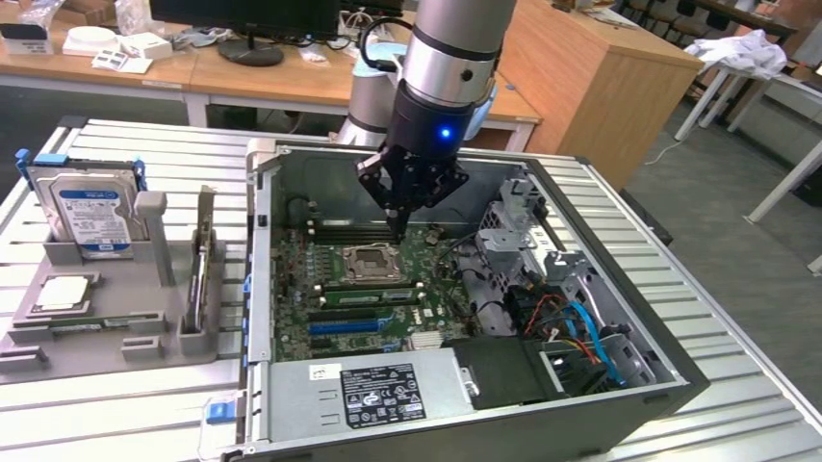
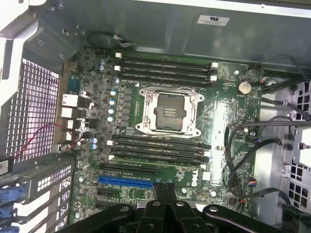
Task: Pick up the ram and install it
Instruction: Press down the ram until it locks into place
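Observation:
The ram [image 1: 200, 260] is a long thin board standing on edge in the grey holder [image 1: 115, 337], left of the open computer case in the exterior view. My gripper [image 1: 398, 227] hangs inside the case over the motherboard [image 2: 218, 121]. Its tips are well above the area of the CPU socket [image 2: 168, 110] and the memory slots in front of it. The fingers [image 2: 160, 194] are pressed together and shut, with nothing between them. The gripper is far from the ram.
The holder also carries a silver blue-labelled hard drive [image 1: 88, 207] and a small square silver chip [image 1: 64, 294]. The case walls [image 1: 264, 260], a drive cage [image 1: 521, 226], cables [image 1: 578, 327] and a power supply [image 1: 385, 390] surround the motherboard. A second bank of slots [image 2: 158, 148] lies beyond the socket.

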Robot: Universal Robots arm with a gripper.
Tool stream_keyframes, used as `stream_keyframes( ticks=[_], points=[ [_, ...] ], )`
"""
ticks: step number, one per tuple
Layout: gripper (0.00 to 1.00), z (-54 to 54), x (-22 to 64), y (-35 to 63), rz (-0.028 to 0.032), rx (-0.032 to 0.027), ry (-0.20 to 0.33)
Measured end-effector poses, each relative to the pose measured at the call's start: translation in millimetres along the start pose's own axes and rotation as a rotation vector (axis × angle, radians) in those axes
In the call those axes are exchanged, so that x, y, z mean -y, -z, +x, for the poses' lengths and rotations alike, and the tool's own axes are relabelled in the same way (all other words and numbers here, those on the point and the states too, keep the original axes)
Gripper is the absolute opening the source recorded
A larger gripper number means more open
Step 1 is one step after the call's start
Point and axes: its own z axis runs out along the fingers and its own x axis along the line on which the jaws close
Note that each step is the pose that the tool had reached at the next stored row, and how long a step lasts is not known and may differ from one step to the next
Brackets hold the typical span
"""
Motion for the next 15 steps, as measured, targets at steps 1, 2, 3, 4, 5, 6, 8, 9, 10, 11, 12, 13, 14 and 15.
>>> stream_keyframes(
  ticks=[1,2,3,4,5,6,8,9,10,11,12,13,14,15],
  points=[
    [0.11,0.0,0.0,0.0,-0.0001,0.0001,-0.005],
    [0.11,0.0,0.0,-0.1,-0.0004,0.0007,-0.017],
    [0.11,-0.1,0.0,-0.1,-0.0007,0.0011,-0.028],
    [0.11,-0.1,0.0,-0.1,-0.0008,0.0015,-0.037],
    [0.11,-0.1,0.0,-0.1,-0.0009,0.0018,-0.046],
    [0.11,0.0,0.0,-0.1,-0.0009,0.0020,-0.053],
    [0.11,0.0,0.0,-0.1,-0.0010,0.0021,-0.056],
    [0.11,0.0,0.0,-0.1,-0.0010,0.0021,-0.056],
    [0.11,0.0,0.0,-0.1,-0.0009,0.0021,-0.056],
    [0.11,0.0,0.0,-0.1,-0.0010,0.0021,-0.056],
    [0.11,0.1,0.0,-0.1,-0.0010,0.0021,-0.056],
    [0.11,0.2,0.0,-0.1,-0.0010,0.0022,-0.056],
    [0.11,0.2,0.0,-0.1,-0.0011,0.0022,-0.056],
    [0.11,0.2,0.0,-0.1,-0.0011,0.0021,-0.056]
  ],
)
